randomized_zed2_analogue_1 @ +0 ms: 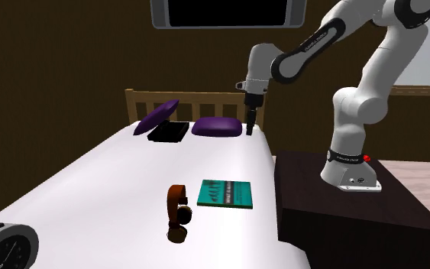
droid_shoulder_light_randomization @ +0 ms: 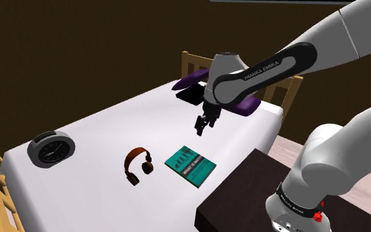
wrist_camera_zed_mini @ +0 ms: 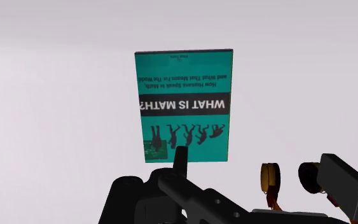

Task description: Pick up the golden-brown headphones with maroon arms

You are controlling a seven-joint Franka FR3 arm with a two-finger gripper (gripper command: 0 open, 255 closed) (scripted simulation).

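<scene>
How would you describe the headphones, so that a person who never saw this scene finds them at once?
Look at the large white surface below the wooden headboard. Between a round dark clock and a flat teal book lie the brown headphones: the only arched band with two round cups.

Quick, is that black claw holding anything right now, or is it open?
Gripper: open, holding nothing; the headphones lie apart from it.
</scene>
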